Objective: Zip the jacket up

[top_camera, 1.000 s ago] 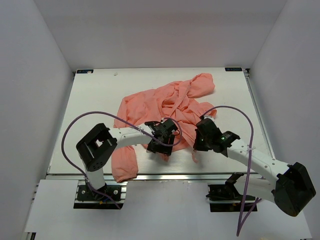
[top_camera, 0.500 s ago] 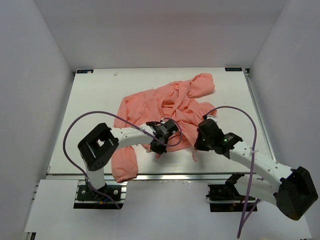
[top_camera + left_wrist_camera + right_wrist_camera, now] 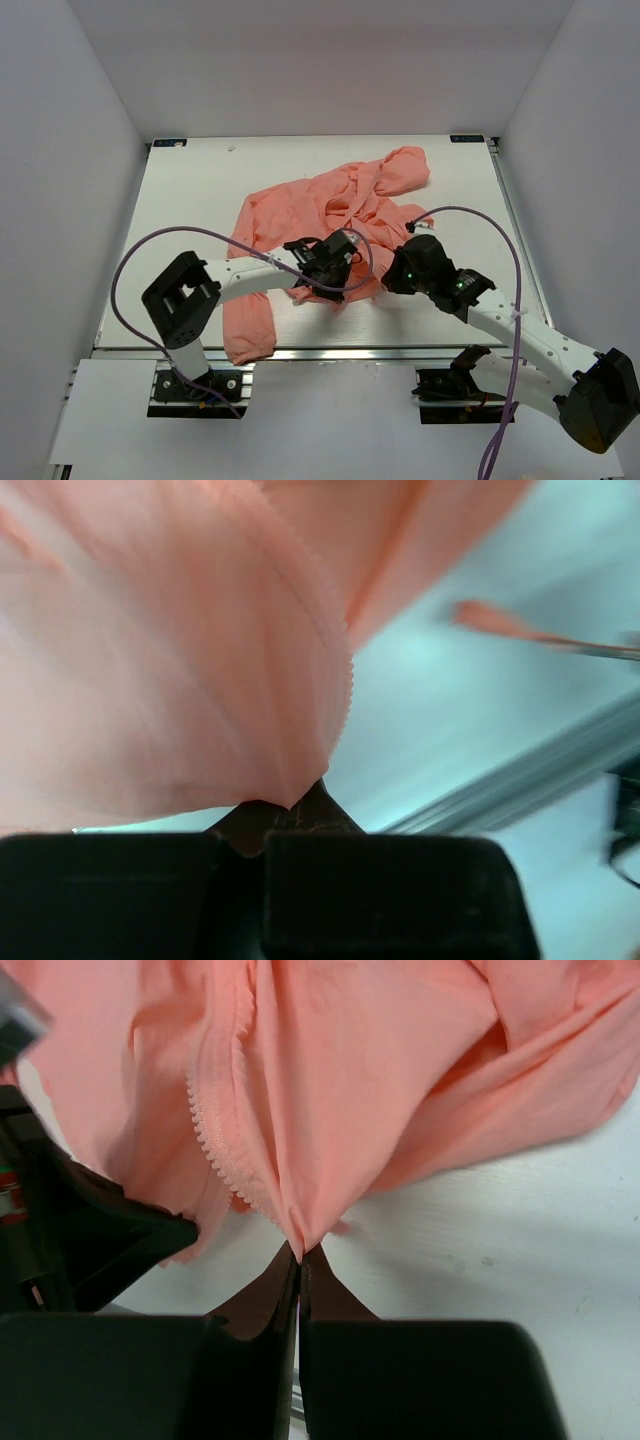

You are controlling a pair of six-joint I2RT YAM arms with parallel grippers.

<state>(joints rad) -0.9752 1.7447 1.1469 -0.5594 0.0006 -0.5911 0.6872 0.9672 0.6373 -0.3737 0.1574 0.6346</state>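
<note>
The salmon-pink jacket (image 3: 330,205) lies crumpled across the middle of the white table, one sleeve hanging toward the front edge. My left gripper (image 3: 338,262) is shut on a bottom edge of the jacket (image 3: 200,680); the fabric bunches into its closed tips (image 3: 292,802). Just to its right, my right gripper (image 3: 398,270) is shut on another bottom edge of the jacket (image 3: 380,1080), beside a row of pink zipper teeth (image 3: 215,1140). The pinch shows at its tips (image 3: 299,1255). Both pinched edges are lifted slightly off the table.
The white table (image 3: 190,200) has a metal rail (image 3: 400,350) along its front edge. Purple cables (image 3: 480,225) loop over both arms. White walls close in the left, right and back sides.
My left gripper has shut on the jacket edge and shifted right and back. The right gripper, still shut on fabric, has moved slightly toward the back, pulling the hem up.
</note>
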